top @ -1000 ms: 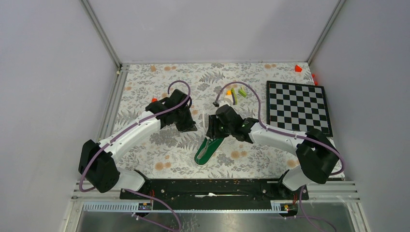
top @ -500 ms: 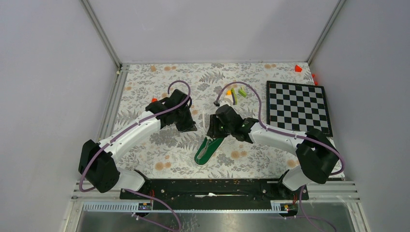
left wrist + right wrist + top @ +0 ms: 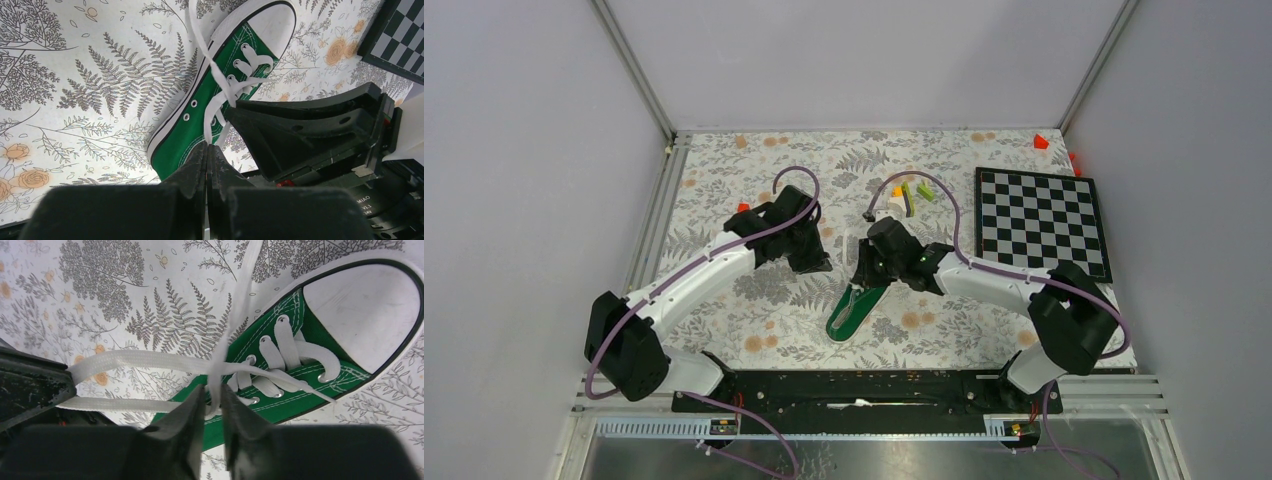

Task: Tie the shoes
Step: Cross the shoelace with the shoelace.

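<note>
One white lace [image 3: 235,325], apparently in right end effector [image 3: 212,391]

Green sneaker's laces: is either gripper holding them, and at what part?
Left gripper pinches a white lace mid-strand, near the sneaker's eyelets. Another strand runs between the fingers of the right gripper; a firm grip cannot be told.

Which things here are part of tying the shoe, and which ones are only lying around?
For the job: sneaker, laces, left claw, right claw.
Lying about: chessboard, coloured blocks, red pieces.
</note>
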### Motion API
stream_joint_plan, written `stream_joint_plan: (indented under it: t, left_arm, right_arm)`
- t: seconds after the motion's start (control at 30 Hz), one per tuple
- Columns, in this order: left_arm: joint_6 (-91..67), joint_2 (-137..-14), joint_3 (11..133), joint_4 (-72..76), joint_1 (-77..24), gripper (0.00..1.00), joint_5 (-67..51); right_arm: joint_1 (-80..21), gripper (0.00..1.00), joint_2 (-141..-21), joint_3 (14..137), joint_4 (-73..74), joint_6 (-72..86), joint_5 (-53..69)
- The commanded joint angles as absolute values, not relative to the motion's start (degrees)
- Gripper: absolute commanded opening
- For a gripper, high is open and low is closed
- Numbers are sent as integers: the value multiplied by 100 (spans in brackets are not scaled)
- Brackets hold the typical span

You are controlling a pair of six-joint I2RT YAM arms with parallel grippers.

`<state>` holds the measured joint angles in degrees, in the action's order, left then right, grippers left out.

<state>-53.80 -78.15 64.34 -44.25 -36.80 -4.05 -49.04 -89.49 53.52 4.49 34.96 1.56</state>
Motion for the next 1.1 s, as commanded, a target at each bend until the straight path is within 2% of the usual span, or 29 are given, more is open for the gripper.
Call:
stream_joint_plan:
  t: [0.0, 0.07, 0.37, 0.53, 0.7, 0.83, 0.93, 0.97, 1.0, 1.07]
  left_arm:
    - [-5262, -7571, 6440, -4298, -3700, 0, -303]
    - [-5268, -7551, 6378, -4298, -3700, 0, -226]
    - [-5400, -7639, 6300, -4625, -3836, 0, 340]
    - [-5515, -7594, 6363, -4751, -4072, 0, 394]
    - [-5526, -7347, 6361, -5090, -4456, 0, 967]
    - [-5241, -7136, 5861, -4647, -4886, 1, 417]
    - [-5057, -6990, 5336, -3929, -5084, 20, -308]
    - [-5016, -6952, 5236, -3861, -5083, 31, -412]
    - [-4953, -6928, 5224, -3873, -5085, 46, -377]
    - [-4793, -6896, 5376, -4056, -5048, 62, -127]
  right_arm:
    - [-4922, 15, -8797, 5543, 467, 3523, 141]
    - [-4922, 9, -8583, 5473, 482, 3514, 39]
    - [-4922, 0, -7839, 5051, 308, 3565, -246]
    - [-4922, 0, -7749, 4733, -198, 3757, -292]
    - [-4922, 0, -7856, 4599, -393, 3908, -245]
    - [-4922, 0, -7826, 4484, -457, 3971, -290]
    - [-4922, 0, -7744, 4432, -453, 3986, -353]
    - [-4922, 0, -7722, 4422, -437, 3978, -381]
    - [-4916, 0, -7687, 4413, -420, 3973, -405]
    - [-4922, 0, -7634, 4398, -389, 3965, -449]
